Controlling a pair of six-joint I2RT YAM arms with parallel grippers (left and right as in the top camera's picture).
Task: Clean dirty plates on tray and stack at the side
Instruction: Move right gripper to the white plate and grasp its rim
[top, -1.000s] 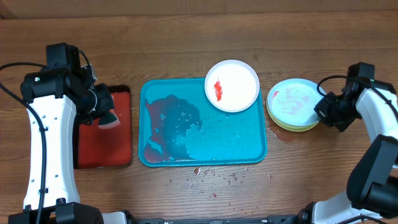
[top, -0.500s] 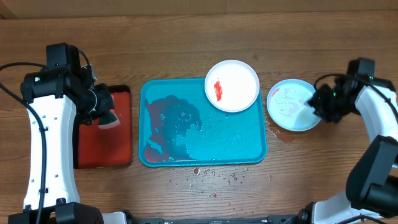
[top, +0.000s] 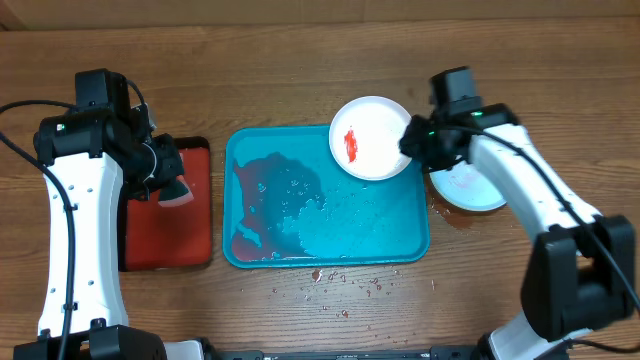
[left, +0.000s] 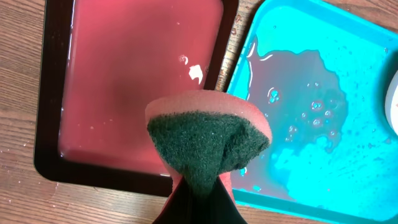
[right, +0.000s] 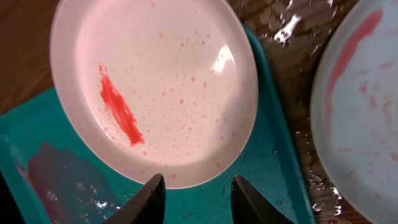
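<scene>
The white plate (top: 372, 137) with a red sauce smear sits in the far right corner of the turquoise tray (top: 340, 235). My right gripper (top: 411, 142) is open and empty, just above the plate's right edge. In the right wrist view the fingers (right: 199, 198) straddle the near rim of the white plate (right: 155, 93). The light-blue plate (top: 470, 183), with faint red streaks, lies on the table right of the tray, partly under my right arm. The yellow-green plate is hidden. My left gripper (left: 199, 196) is shut on a red and green sponge (left: 208, 140) over the red tray (top: 168, 225).
The turquoise tray (left: 323, 124) holds a puddle of reddish water (top: 275, 195) on its left half. The dark-rimmed red tray (left: 124, 81) holds pink liquid. Red drops (top: 345, 282) dot the table in front of the tray, and the table is wet by the light-blue plate (right: 364, 112).
My right arm has swung left from the right edge of the light-blue plate to the white plate on the tray. The left arm and sponge have not moved.
</scene>
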